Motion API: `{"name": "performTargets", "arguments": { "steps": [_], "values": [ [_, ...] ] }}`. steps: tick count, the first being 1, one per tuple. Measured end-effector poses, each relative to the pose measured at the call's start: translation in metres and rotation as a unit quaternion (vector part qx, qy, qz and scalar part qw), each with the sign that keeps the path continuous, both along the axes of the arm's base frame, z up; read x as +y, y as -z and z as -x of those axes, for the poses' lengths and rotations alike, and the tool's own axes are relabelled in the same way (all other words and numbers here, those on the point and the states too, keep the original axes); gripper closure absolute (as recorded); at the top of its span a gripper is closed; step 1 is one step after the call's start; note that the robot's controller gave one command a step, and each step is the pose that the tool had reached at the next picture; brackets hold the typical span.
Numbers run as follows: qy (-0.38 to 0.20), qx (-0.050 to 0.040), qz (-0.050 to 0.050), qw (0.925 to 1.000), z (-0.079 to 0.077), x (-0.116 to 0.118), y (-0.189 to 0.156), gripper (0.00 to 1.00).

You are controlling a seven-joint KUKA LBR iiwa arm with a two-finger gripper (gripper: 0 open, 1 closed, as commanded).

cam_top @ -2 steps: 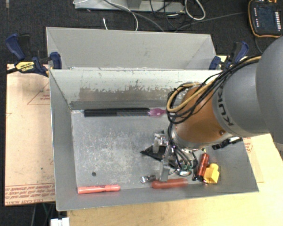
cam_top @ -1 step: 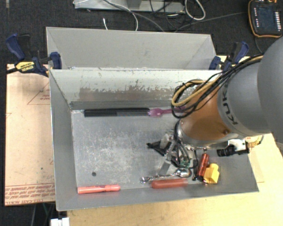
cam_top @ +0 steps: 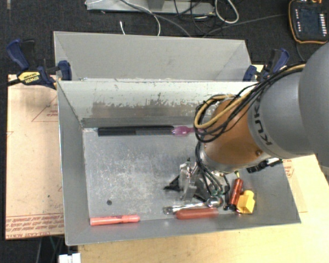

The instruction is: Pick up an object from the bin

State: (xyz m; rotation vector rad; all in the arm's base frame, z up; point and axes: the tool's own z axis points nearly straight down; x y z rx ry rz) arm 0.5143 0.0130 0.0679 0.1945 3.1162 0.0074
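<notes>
1 arm (cam_top: 296,108) slants in from the frame's right, its gripper (cam_top: 193,186) low in the bin's (cam_top: 71,147) lower right, just beside a red-handled tool (cam_top: 200,213); cables (cam_top: 219,109) and wrist obscure whether it is spread or closed.

- The grey metal bin (cam_top: 126,163) has a flat, scuffed floor and sloping walls.
- A long black rod (cam_top: 134,131) lies along the foot of the far wall, with a small purple tip (cam_top: 181,130) at its right end.
- A pink marker (cam_top: 114,219) lies flat by the near wall, toward the left corner, well apart from everything else.
- A red-handled tool (cam_top: 196,213) lies along the near wall toward the right, with a silver metal piece (cam_top: 183,207) just beside it.
- A yellow block (cam_top: 245,201) sits in the near right corner, next to a short orange-red cylinder (cam_top: 236,189).
</notes>
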Motion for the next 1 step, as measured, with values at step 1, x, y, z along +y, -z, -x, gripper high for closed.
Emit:
{"name": "performTargets", "arguments": {
  "steps": [1],
  "values": [
    [0.0, -0.0001, 0.0, 1.0, 0.0, 0.0, -0.0002, 1.0]
  ]
}}
